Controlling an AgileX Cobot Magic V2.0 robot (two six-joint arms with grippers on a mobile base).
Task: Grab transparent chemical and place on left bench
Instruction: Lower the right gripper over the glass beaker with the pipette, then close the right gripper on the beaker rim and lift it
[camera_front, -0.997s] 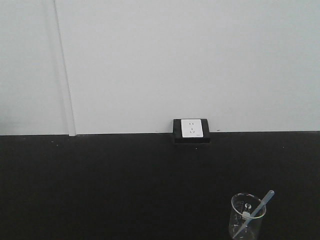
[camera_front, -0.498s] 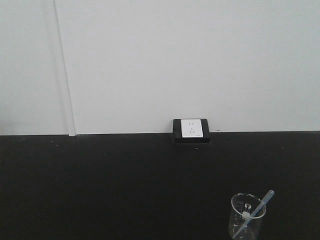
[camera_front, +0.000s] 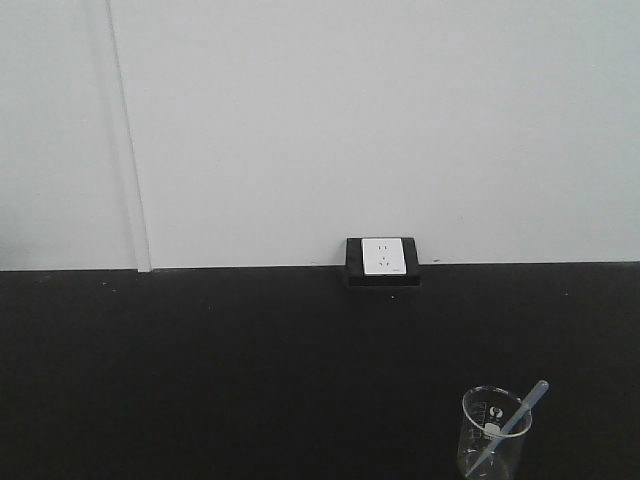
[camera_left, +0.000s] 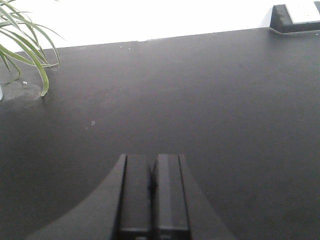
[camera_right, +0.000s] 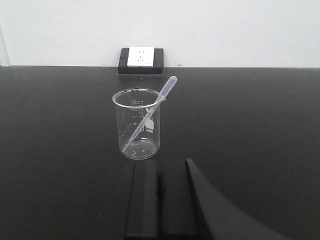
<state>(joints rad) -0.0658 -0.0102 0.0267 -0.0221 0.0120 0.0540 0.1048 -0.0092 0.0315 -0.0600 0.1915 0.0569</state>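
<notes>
Nearest the right wrist camera, the right pincer is sitting clenched, its two dark fingers pressed flat together with nothing between them. It is hovering low over the black table, just short of the beaker. The left pincer is likewise sitting clenched and empty over bare table well to the left, with only the leaves of a potted plant reaching in at the far left of its view. The transparent chemical, a slim clear pipette, is standing inside the beaker and leaning up to the right, so its stem is resting on the rim and its upper end is poking out above it. Its lower end appears to be touching the glass floor, though glare is making that hard to confirm. The step in hand is the grab, and the right arm is the one placed for it. To do it well, the right pincer should be opening first, rising to the exposed stem above the rim and closing gently, since soft plastic is likely to squash or slip. Lifting along the lean should be sparing the beaker a tip. Beyond the beaker, the wall socket is sitting against the white wall. The left bench is not showing in any view.
</notes>
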